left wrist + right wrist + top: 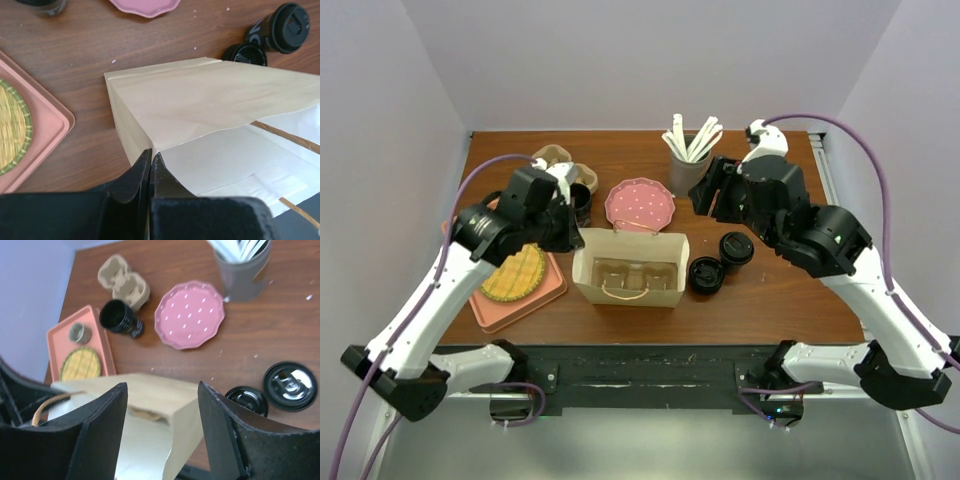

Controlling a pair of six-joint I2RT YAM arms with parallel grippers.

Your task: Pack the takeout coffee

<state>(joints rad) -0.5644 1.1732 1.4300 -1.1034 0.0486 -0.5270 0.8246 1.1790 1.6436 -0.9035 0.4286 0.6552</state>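
A tan paper bag (630, 285) stands open in the middle of the table, with a cardboard cup carrier (632, 272) inside it. My left gripper (570, 232) is shut on the bag's left rim; its fingertips (150, 155) pinch the rim at a corner of the paper bag (200, 95). Two coffee cups with black lids (706, 274) (736, 249) stand just right of the bag, also seen as the two cup lids (246, 399) (290, 386). My right gripper (708, 198) hangs open above the bag's right end (165, 395), with nothing between its fingers (107, 410).
A pink dotted plate (640, 204) lies behind the bag. A grey holder with white sticks (688, 160) stands at the back. A pink tray (545, 292) with a yellow woven mat (515, 272) lies left. A spare cardboard carrier (552, 158) and a black cup stand at the back left.
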